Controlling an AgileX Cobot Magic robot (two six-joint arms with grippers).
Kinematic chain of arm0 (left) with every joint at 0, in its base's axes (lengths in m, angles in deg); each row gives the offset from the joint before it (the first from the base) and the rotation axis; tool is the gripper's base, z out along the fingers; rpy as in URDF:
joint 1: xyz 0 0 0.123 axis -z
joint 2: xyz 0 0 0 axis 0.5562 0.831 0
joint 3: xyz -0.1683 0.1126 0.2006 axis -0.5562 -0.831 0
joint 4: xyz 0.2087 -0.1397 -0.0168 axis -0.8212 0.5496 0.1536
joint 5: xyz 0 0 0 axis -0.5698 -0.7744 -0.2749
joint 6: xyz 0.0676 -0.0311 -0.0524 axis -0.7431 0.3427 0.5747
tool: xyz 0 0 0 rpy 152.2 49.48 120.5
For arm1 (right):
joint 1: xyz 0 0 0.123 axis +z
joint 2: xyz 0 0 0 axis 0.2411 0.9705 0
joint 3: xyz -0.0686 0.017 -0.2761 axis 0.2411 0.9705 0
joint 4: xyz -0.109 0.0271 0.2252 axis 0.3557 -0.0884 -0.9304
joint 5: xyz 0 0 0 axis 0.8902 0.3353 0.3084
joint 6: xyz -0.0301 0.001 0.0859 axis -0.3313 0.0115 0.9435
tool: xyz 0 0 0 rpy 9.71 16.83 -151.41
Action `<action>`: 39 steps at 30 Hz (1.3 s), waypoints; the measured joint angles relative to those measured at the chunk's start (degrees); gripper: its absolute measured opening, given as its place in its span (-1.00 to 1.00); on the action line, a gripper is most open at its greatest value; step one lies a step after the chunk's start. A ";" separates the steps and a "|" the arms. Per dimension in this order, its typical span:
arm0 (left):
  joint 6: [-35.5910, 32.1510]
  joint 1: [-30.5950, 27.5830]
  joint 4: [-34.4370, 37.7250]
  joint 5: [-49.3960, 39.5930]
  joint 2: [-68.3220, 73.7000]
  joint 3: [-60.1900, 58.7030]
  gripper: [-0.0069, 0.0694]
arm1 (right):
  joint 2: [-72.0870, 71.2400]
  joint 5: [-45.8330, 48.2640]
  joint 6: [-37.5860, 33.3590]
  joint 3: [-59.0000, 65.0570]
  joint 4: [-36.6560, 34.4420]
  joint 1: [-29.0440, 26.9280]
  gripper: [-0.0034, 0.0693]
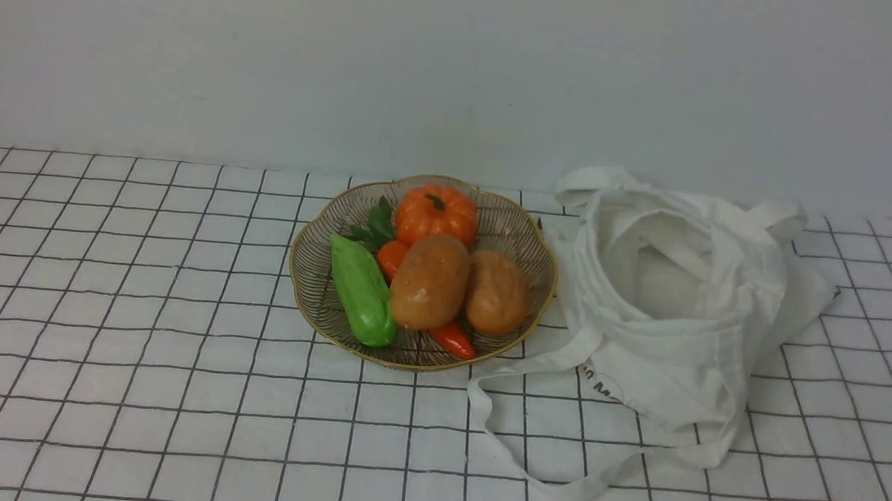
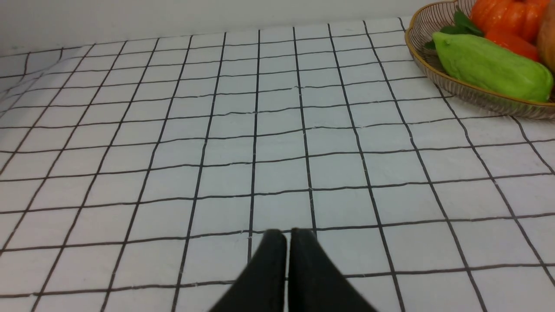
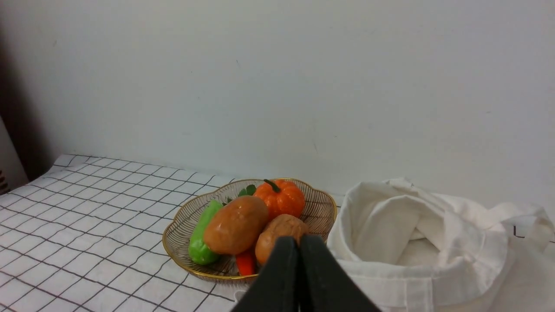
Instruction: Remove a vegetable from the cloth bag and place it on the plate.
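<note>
The wire plate (image 1: 302,269) with a gold rim stands mid-table. On it lies a smooth brownish-orange potato (image 1: 430,282), with a second, more wrinkled potato (image 1: 497,292) beside it. The white cloth bag (image 1: 678,306) slumps open just right of the plate, and only white fabric shows inside it. Neither gripper shows in the front view. My left gripper (image 2: 288,234) is shut and empty over bare tablecloth, well away from the plate (image 2: 477,93). My right gripper (image 3: 298,240) is shut and empty, on the near side of the plate (image 3: 173,242), the potato (image 3: 236,224) and the bag (image 3: 433,242).
The plate also holds a ribbed orange pumpkin (image 1: 437,213), a green vegetable (image 1: 363,292), a carrot (image 1: 391,257) and a red pepper (image 1: 454,339). The bag's long straps (image 1: 525,446) trail over the checked tablecloth toward me. A pale wall stands behind the table.
</note>
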 joint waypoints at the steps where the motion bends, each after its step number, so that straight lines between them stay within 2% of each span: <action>1: 0.00 0.00 0.00 0.00 0.00 0.00 -0.84 | 0.00 0.18 -0.07 0.00 0.06 0.00 -0.94; 17: 0.00 0.00 0.00 0.00 0.00 0.00 -0.84 | -0.14 1.05 -0.59 0.12 0.81 0.00 -0.94; 21: 0.00 0.00 0.00 0.00 0.00 0.00 -0.84 | -3.09 1.16 -4.45 2.30 0.10 -0.36 -0.94; 27: 0.00 0.00 0.00 0.00 0.00 0.00 -0.84 | -9.39 1.88 -9.62 8.66 -1.66 -8.38 -0.94; 28: 0.00 0.00 0.00 0.00 0.00 0.00 -0.84 | -11.45 2.41 -9.91 10.72 -1.78 -12.53 -0.94; 29: 0.00 0.00 0.00 0.00 0.00 0.00 -0.84 | -11.88 2.44 -9.91 10.93 -1.78 -12.99 -0.94; 30: 0.00 0.00 0.00 0.00 0.00 0.00 -0.84 | -12.93 2.76 -9.91 12.77 -2.00 -17.08 -0.94; 33: 0.00 0.00 0.00 0.00 0.00 0.00 -0.84 | -13.08 3.34 -9.54 15.16 -2.26 -22.17 -0.94; 36: 0.00 0.00 0.00 0.00 0.00 0.00 -0.84 | -13.08 4.23 -9.22 17.21 -2.43 -25.29 -0.94; 39: 0.00 0.00 0.00 0.00 0.00 0.00 -0.84 | -13.08 4.42 -9.14 17.54 -2.43 -25.46 -0.94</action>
